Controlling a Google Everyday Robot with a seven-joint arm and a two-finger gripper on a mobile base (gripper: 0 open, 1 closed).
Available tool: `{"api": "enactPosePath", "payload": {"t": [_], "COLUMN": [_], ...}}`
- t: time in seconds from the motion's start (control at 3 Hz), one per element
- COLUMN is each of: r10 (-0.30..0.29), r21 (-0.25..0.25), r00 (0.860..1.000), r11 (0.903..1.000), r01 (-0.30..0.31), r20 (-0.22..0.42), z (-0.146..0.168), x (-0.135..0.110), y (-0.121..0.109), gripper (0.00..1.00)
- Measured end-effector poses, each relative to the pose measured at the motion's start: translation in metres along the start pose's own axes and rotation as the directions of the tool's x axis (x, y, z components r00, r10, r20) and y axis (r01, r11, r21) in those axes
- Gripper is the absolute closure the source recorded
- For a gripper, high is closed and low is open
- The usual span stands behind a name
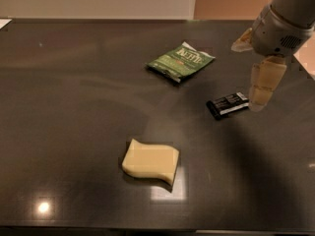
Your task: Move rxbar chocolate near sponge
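Observation:
The rxbar chocolate [228,103] is a small black wrapper with white print, lying flat on the dark table right of centre. The sponge [150,161] is a pale yellow block with wavy sides, lying toward the front, left of and nearer than the bar. My gripper [247,76] comes in from the upper right and hovers just right of the bar. It is open. One tan finger [265,82] hangs down with its tip next to the bar's right end; the other finger [242,40] sits farther back. It holds nothing.
A green chip bag [181,61] lies behind the bar, toward the table's far side. The dark glossy table [74,107] has its front edge along the bottom of the view. A white corner shows at the far left edge [4,22].

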State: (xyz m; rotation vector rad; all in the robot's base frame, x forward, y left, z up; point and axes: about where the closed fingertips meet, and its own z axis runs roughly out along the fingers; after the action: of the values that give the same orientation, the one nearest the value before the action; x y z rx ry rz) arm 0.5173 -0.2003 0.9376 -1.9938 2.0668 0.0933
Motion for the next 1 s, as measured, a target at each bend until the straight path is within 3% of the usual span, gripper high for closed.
{"api": "enactPosePath", "payload": {"t": [1.0], "r10": [-0.103], "r21": [-0.109], "r00": [0.994], "r11": [0.9884], "r01": [0.105], "r20": [0.023], "z": [0.063], "x": [0.005], "y": [0.002], "gripper": [0.0]}}
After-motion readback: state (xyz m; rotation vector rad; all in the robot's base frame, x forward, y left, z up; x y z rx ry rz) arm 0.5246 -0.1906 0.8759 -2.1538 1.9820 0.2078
